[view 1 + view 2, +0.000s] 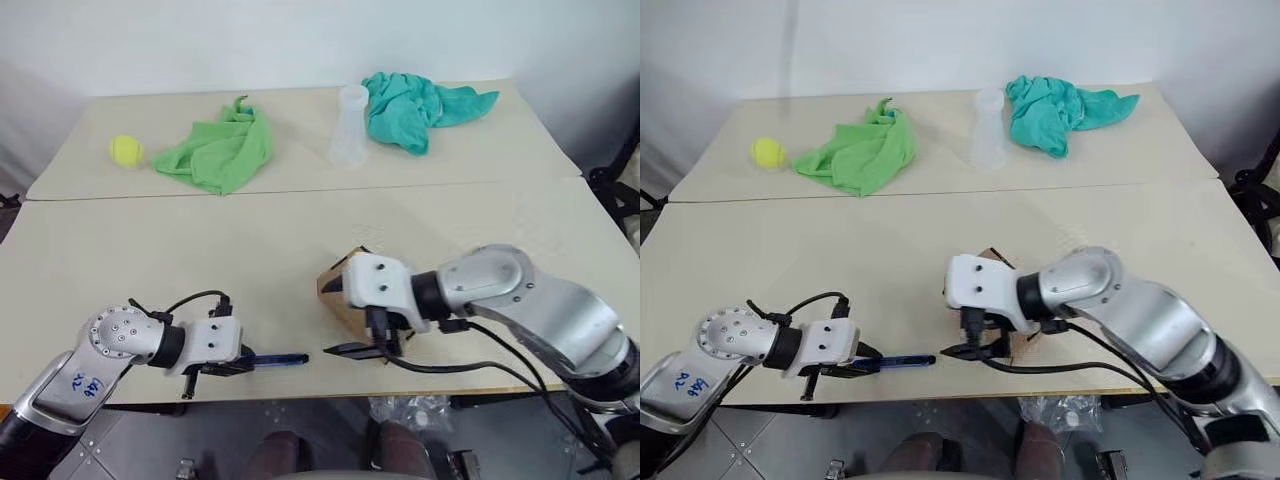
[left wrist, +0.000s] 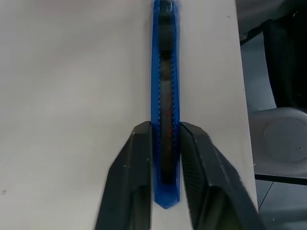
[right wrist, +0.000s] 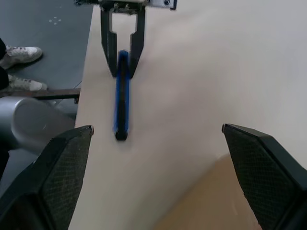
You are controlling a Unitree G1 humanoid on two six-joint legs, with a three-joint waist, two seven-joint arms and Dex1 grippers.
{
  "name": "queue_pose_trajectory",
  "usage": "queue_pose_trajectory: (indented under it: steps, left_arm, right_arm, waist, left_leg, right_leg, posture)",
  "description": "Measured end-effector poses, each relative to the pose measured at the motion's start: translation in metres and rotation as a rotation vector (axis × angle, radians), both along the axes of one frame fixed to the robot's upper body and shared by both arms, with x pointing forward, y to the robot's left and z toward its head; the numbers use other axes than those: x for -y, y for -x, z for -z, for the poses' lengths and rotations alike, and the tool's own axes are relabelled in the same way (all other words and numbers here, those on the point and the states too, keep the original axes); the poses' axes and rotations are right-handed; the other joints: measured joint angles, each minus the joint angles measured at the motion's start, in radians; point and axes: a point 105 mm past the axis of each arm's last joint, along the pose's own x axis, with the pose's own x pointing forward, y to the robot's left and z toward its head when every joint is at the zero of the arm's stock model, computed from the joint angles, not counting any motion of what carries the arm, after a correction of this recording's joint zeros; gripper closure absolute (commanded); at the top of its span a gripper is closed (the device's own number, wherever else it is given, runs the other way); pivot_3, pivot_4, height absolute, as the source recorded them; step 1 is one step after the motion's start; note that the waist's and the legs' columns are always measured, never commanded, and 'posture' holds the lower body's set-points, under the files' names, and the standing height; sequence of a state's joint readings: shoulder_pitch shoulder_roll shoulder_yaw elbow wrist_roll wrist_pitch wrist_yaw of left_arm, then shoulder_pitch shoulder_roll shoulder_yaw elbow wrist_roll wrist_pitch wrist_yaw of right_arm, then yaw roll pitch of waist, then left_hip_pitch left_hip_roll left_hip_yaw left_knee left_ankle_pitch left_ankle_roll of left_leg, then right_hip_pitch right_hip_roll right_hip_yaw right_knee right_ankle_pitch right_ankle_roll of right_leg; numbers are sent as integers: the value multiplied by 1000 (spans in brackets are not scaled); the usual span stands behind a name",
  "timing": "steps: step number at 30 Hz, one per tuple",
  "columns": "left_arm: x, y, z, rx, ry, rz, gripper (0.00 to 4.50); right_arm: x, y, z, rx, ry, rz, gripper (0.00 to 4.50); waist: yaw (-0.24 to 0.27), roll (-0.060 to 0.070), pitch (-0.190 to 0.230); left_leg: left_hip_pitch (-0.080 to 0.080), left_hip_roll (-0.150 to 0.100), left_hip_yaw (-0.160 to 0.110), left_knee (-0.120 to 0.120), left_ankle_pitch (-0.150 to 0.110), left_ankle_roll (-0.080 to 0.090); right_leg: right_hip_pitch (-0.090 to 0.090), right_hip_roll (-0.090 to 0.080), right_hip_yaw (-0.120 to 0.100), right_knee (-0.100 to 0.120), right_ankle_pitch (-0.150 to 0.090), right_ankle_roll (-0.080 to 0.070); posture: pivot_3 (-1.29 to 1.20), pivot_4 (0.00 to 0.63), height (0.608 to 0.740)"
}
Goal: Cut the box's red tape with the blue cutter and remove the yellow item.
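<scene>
Blue cutter [image 2: 165, 96]: lies flat near the front edge of the cream table [image 1: 200, 260], its rear end between the left gripper [image 2: 165, 143]'s two black fingers. The left wrist view shows both pads pressed against its sides, a closed grip; the head views show only dark fingers meeting a blue stick.

Right gripper [image 3: 158, 158]: fingers spread wide, nothing between them, pointing toward the cutter's free end. Its wrist view shows the left gripper head-on with the cutter.

Cardboard box [image 1: 340, 290]: just beside the right gripper, largely hidden behind the right wrist in the head views; a tan corner shows in the right wrist view.

Far side of the table: tennis ball [image 1: 126, 151], green cloth [image 1: 220, 150], clear plastic cup [image 1: 351, 125], teal cloth [image 1: 420, 105].
</scene>
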State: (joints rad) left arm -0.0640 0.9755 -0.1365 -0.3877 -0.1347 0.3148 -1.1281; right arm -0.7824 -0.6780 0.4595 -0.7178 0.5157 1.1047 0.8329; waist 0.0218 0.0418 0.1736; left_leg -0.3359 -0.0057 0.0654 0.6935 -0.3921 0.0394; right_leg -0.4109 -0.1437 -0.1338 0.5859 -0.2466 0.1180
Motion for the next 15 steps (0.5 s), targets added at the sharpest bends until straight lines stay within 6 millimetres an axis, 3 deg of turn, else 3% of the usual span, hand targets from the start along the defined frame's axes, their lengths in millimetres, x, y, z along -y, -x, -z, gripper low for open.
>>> queue_pose_trajectory:
  steps: [3, 6, 15]
  left_arm:
    - [2, 0, 0, 6, 2, 4, 3637]
    - [4, 2, 0, 10, 0, 10, 4047]
    - [8, 5, -1, 22, -25, 22, 4047]
  right_arm:
    - [-10, 4, 10, -41, 26, 12, 0]
    - [-10, 2, 12, -54, 39, 46, 0]
    - [-22, 15, 31, -131, 85, 4, 0]
  waist:
    - [1, 0, 0]
    - [1, 0, -1]
    - [-1, 0, -1]
  left_leg:
    - [0, -1, 0, 0, 0, 1]
    - [0, -3, 0, 0, -1, 3]
    - [0, -4, 0, 0, -2, 4]
  right_leg:
    - [0, -1, 0, 0, 0, 0]
    - [1, -2, 0, 0, 0, 0]
    - [1, -2, -1, 0, 0, 0]
  posture:
    - [0, 150, 740]
    - [0, 150, 740]
    - [0, 150, 740]
